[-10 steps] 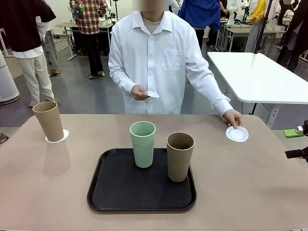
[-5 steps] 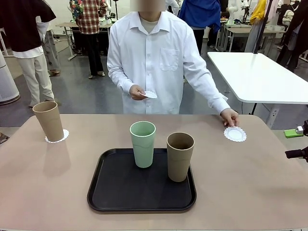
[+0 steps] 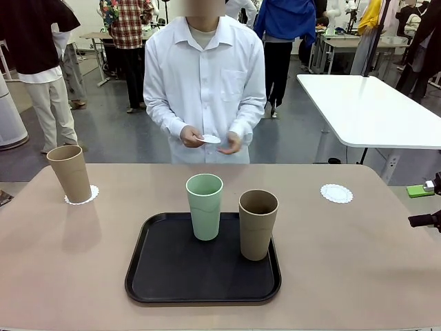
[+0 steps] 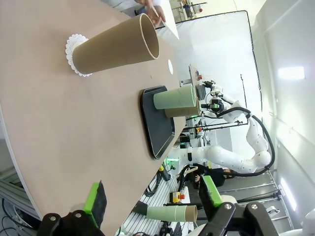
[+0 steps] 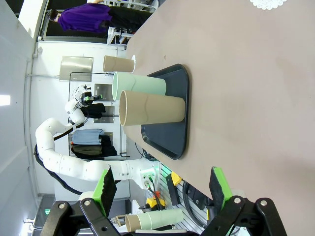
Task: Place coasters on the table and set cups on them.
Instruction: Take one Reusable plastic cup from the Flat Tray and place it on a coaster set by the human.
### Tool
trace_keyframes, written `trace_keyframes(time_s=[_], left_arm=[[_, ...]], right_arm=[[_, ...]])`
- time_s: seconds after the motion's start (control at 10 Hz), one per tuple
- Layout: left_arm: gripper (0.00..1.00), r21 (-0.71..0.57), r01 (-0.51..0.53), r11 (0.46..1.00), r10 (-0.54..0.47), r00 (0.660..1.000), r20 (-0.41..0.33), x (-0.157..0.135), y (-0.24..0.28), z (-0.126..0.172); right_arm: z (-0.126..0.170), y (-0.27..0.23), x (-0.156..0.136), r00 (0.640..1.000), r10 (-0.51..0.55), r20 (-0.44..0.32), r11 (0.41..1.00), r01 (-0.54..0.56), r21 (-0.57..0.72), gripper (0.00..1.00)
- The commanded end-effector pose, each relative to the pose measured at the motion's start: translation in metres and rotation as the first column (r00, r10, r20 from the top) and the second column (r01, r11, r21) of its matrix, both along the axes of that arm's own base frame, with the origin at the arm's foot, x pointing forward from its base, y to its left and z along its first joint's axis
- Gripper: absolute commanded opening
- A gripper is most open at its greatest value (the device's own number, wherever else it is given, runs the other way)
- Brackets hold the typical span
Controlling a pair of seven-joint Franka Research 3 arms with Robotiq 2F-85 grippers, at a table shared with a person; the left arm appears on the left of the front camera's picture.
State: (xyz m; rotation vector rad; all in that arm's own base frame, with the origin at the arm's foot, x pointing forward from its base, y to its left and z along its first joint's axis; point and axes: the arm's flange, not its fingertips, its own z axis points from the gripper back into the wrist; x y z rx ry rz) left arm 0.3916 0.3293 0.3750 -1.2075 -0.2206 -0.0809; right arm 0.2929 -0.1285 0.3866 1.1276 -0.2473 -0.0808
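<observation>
Left gripper [image 4: 152, 194]: I see the jaws spread wide with nothing between the green pads, well apart from every cup.
Right gripper [image 5: 161, 183]: it is spread just as wide and holds nothing, well above the table [image 3: 358, 269].
Tray cups: the mint cup [image 3: 204, 205] and a tan cup [image 3: 258, 224] stand upright side by side on the black tray [image 3: 172, 272], with no coaster under either.
Left cup: the other tan cup [image 3: 69, 172] stands upright on a coaster [image 3: 88, 196] near the far left corner.
Bare coaster [image 3: 336, 193]: it lies flat near the far right edge with nothing on it.
Person: they stand at the far side with both hands [image 3: 187, 135] drawn in front of the shirt, holding one more coaster [image 3: 210, 139] off the table.
</observation>
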Motion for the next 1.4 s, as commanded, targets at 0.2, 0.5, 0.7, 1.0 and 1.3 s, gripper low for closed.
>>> trace_keyframes(time_s=[0.2, 0.5, 0.7, 1.0, 1.3], left_arm=[[1.00, -0.008, 0.001, 1.000, -0.001, 1.000, 0.008, -0.002, 0.001, 0.002], [1.00, -0.008, 0.001, 1.000, -0.001, 1.000, 0.008, -0.002, 0.001, 0.002], [1.00, -0.008, 0.001, 1.000, -0.001, 1.000, 0.008, -0.002, 0.001, 0.002], [1.00, -0.008, 0.001, 1.000, -0.001, 1.000, 0.008, -0.002, 0.001, 0.002], [1.00, -0.008, 0.001, 1.000, -0.001, 1.000, 0.008, -0.002, 0.001, 0.002]], right_arm=[[0.000, 0.000, 0.002, 1.000, -0.001, 0.008, 1.000, 0.001, 0.015, 1.00], [0.000, 0.000, 0.002, 1.000, -0.001, 0.008, 1.000, 0.001, 0.015, 1.00], [0.013, 0.003, 0.009, 0.983, 0.177, 0.058, 0.983, -0.173, -0.068, 1.00], [0.072, 0.035, 0.064, 0.889, 0.442, 0.122, 0.835, -0.358, -0.417, 1.00], [0.127, 0.115, 0.086, 0.735, 0.660, 0.156, 0.615, -0.409, -0.673, 1.00]])
